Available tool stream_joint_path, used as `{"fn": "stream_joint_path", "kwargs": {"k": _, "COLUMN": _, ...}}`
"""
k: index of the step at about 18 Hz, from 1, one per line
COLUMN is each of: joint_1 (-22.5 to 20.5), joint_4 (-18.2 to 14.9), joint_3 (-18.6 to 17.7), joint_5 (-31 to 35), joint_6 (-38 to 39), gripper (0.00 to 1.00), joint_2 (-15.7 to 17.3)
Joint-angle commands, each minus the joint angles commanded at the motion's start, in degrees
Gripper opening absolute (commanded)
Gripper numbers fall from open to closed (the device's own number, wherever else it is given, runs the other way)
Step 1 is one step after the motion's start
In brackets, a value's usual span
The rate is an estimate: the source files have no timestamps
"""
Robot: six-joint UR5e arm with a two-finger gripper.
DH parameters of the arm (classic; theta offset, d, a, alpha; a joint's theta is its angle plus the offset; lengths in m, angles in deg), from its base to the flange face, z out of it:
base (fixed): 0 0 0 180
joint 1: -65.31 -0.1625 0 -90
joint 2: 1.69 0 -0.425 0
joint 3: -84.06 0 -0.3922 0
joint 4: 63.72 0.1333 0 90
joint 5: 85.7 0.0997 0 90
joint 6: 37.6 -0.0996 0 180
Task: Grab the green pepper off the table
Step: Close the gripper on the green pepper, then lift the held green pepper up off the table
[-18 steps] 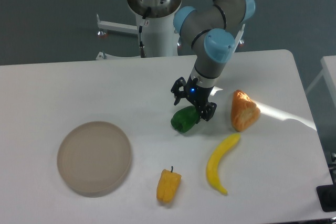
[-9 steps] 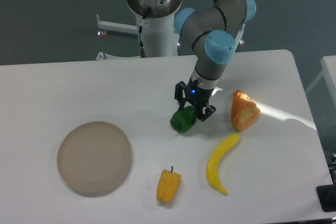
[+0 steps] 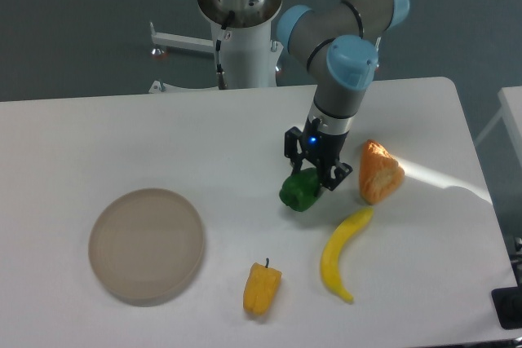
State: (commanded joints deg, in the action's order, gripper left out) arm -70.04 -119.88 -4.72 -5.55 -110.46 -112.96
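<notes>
The green pepper [image 3: 298, 192] is a small glossy dark-green lump near the middle of the white table [image 3: 122, 136]. My gripper [image 3: 314, 175] comes down on it from above and to the right, with the black fingers shut on the pepper's upper right side. The fingertips are partly hidden against the pepper. The pepper no longer touches the table but hangs above it.
An orange-brown bread piece [image 3: 380, 171] lies just right of the gripper. A yellow banana [image 3: 340, 254] lies below it and a yellow-orange pepper [image 3: 262, 288] lies near the front. A round beige plate [image 3: 147, 244] sits at the left. The arm's base [image 3: 241, 30] stands behind the table.
The fingers stood spread around the green pepper and have closed on it. Gripper and pepper have since shifted a little to the right together.
</notes>
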Motion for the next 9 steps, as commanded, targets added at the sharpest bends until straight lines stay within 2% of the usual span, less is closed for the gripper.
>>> {"fn": "stream_joint_path", "kwargs": {"k": 6, "joint_1": 0.0, "joint_4": -5.01, "joint_3": 10.64, "joint_5": 0.8, "joint_6": -0.09, "gripper": 0.29, "joint_2": -4.31}}
{"fn": "stream_joint_path", "kwargs": {"k": 9, "joint_1": -0.09, "joint_4": -5.72, "joint_3": 11.79, "joint_5": 4.92, "joint_6": -5.6, "gripper": 0.29, "joint_2": -4.75}}
